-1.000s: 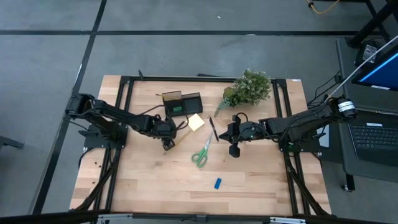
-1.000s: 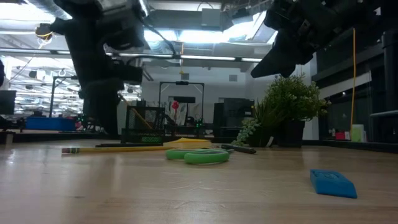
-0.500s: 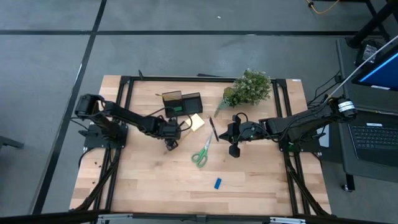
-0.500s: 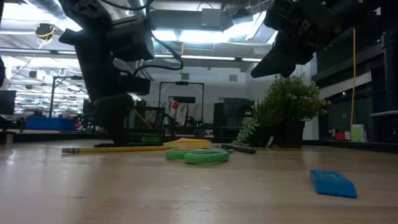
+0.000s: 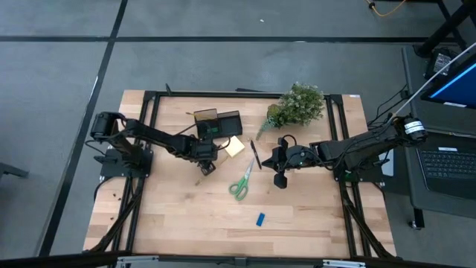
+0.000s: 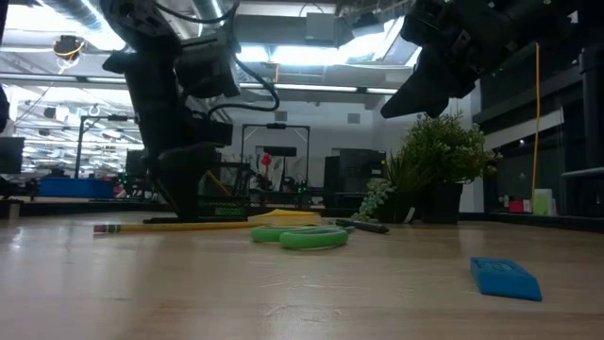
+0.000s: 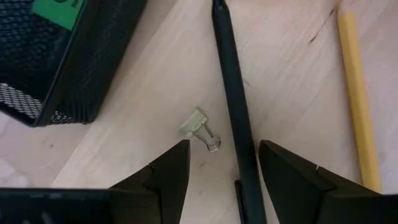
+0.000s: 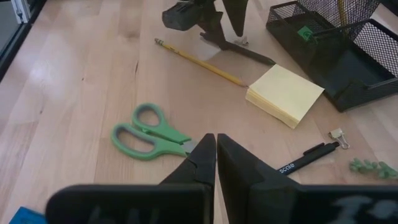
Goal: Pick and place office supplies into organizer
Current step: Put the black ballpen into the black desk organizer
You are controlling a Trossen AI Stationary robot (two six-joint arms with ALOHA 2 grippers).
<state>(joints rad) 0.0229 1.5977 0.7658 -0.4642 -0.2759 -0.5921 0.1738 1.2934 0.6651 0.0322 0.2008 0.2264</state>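
Observation:
My left gripper stands open, pointing steeply down just over the table, beside the black mesh organizer. A black pen and a small binder clip lie on the wood between its fingers. A yellow pencil lies just outside them. The sticky-note pad, a second black pen, green-handled scissors and a blue piece lie flat on the table. A green piece sits inside the organizer. My right gripper hangs shut above the table, right of the scissors.
A bushy green plant stands at the far right of the table. Another binder clip lies by the second pen. The black table frame runs along the sides. Bare wood spreads toward the near edge around the blue piece.
My left gripper has sunk toward the table and shifted a little toward the organizer, staying open. My right gripper has kept still.

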